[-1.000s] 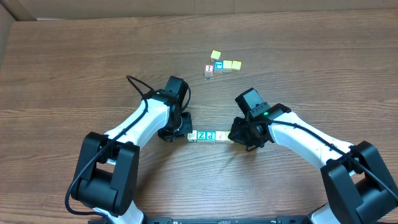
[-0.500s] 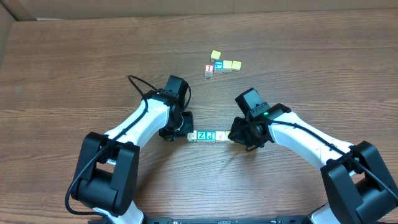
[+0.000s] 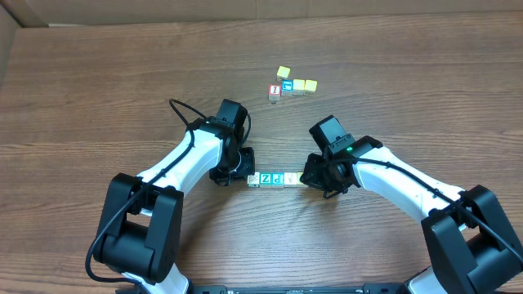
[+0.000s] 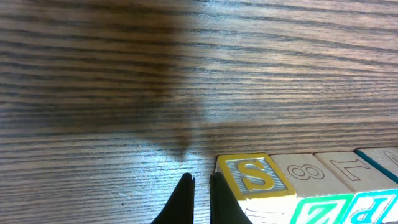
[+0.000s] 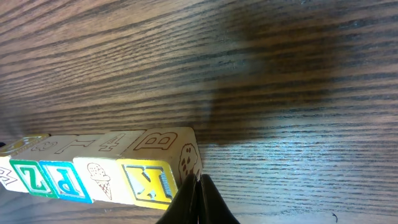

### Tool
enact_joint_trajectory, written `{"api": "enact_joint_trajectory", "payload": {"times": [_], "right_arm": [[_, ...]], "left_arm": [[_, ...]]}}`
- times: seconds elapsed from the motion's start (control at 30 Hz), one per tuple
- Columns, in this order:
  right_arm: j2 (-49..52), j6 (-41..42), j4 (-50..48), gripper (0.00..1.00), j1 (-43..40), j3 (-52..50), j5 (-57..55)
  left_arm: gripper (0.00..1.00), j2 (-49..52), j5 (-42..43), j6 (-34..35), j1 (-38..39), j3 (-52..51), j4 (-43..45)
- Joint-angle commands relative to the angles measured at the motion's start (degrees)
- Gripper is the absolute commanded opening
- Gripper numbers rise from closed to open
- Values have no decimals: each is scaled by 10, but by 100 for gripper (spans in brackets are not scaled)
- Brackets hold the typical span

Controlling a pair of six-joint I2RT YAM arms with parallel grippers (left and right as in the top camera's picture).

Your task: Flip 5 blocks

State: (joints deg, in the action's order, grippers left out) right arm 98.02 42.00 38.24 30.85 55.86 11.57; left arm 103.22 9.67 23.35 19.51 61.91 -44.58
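Block row (image 3: 274,179) between both grippers. Left gripper (image 4: 200,186) pinched closed, empty, S block (image 4: 252,176) just beside fingertips. Right gripper (image 5: 199,190) closed, empty, tips at K block (image 5: 148,182) end.

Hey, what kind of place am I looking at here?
Probably a robotics lab bench: a white left arm and right arm mounted at a wood-grain table, flanking a row of toy letter blocks.

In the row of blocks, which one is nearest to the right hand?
The end block with the yellow-framed K and a B on its back side: the right hand sits at its end face, and the other blocks lie beyond.
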Motion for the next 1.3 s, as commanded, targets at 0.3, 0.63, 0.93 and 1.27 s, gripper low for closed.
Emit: {"api": "enact_joint_trajectory", "payload": {"times": [0.3, 0.63, 0.93, 1.27], "right_arm": [[2, 13, -2, 4, 3, -4, 1], [2, 15, -2, 4, 3, -4, 1], [2, 15, -3, 4, 3, -4, 13], [2, 33, -3, 4, 3, -4, 18]], "left_arm": [[4, 6, 7, -16, 4, -2, -18], [4, 6, -6, -15, 4, -2, -20], [4, 6, -4, -15, 4, -2, -19], [4, 6, 1, -16, 4, -2, -14]]}}
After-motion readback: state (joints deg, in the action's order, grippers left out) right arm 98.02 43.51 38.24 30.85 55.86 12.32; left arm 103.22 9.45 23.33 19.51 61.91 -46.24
